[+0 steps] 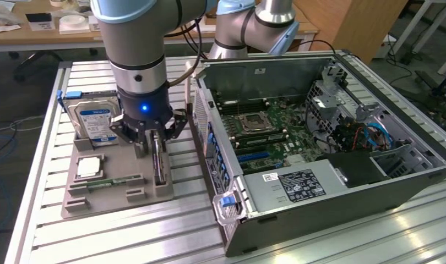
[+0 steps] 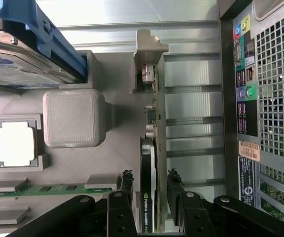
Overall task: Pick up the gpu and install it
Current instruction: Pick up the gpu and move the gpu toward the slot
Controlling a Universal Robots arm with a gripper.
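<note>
The gpu [image 1: 161, 168] stands on edge in a slot of the grey holder tray [image 1: 113, 201], left of the computer case in the exterior view. In the wrist view the gpu [image 2: 148, 163] appears edge-on as a thin dark slab, with its silvery bracket [image 2: 149, 52] at the far end. My gripper [image 1: 155, 144] has come down over the card. It is open, and the gripper [image 2: 150, 186] straddles the card. The black fingers [image 2: 127, 185] stand on either side with a small gap on each side. The card still rests in its slot.
The tray also holds a hard drive [image 1: 94, 121] with a blue-white label, a CPU [image 1: 88, 166] and a green memory stick [image 1: 109, 181]. The open computer case [image 1: 319, 137] lies close on the exterior view's right, its rear panel [image 2: 260, 98] near the card. A grey block [image 2: 73, 118] sits beside the slot.
</note>
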